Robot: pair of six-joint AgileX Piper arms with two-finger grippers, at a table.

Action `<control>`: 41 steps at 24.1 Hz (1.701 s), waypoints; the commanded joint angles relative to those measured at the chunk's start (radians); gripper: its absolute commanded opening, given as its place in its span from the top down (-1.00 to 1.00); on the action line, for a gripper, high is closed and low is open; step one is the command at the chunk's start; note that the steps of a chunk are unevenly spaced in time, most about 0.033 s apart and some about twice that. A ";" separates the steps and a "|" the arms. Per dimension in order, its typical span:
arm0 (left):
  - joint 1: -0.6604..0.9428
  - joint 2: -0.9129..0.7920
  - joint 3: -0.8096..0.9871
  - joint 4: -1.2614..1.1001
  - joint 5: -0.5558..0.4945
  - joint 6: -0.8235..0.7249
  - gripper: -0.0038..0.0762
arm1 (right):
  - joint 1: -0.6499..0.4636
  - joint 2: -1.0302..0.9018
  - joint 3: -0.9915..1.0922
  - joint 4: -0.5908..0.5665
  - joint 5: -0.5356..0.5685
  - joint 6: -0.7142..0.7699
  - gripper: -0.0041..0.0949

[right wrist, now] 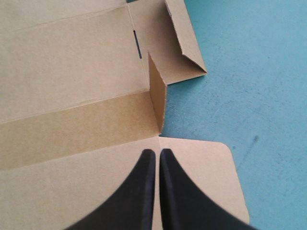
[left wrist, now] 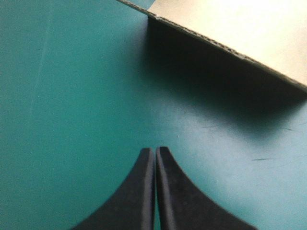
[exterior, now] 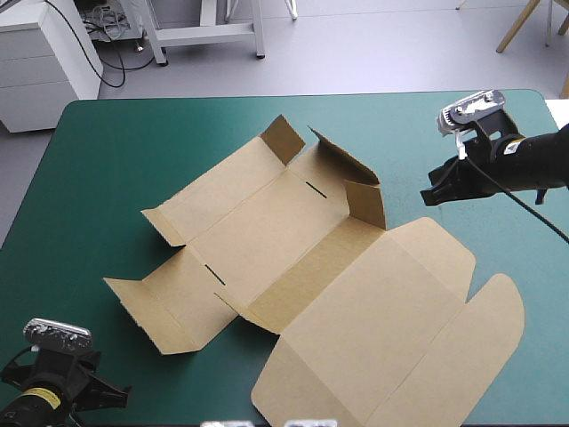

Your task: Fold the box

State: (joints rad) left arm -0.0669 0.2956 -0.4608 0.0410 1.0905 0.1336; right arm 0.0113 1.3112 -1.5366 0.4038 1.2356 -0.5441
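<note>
The brown box point(exterior: 302, 258) lies as a mostly flat cut sheet in the middle of the teal-green table. Its far end wall and two small corner flaps point(exterior: 366, 203) stand raised, and the wide lid panel point(exterior: 400, 338) lies flat toward the near right. My left gripper point(exterior: 120, 391) is at the near left corner, shut and empty, off the board. In the left wrist view its fingers point(left wrist: 154, 152) meet over bare cover, a lifted edge of the box point(left wrist: 230, 33) ahead. My right gripper point(exterior: 430, 197) hovers just right of the raised flap, shut point(right wrist: 157, 153) over the lid panel's corner.
Bare teal-green cover point(exterior: 116, 160) surrounds the sheet on the left and far sides. The table's right edge point(exterior: 556, 116) is close behind my right arm. A white cabinet point(exterior: 44, 62) stands beyond the far left corner.
</note>
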 commanded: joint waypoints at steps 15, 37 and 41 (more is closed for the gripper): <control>0.000 0.011 -0.021 -0.002 -0.050 -0.005 0.93 | 0.086 0.079 -0.033 0.131 -0.100 -0.090 -0.19; 0.000 0.011 -0.021 -0.002 -0.050 -0.005 0.93 | 0.214 0.552 -0.171 -0.055 -0.107 -0.061 -0.13; 0.000 0.011 -0.021 -0.002 -0.050 -0.005 0.93 | 0.214 0.576 -0.171 -0.055 -0.107 -0.077 0.03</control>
State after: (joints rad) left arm -0.0669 0.2956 -0.4608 0.0401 1.0895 0.1336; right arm 0.2243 1.9289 -1.6746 0.3301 1.1368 -0.5981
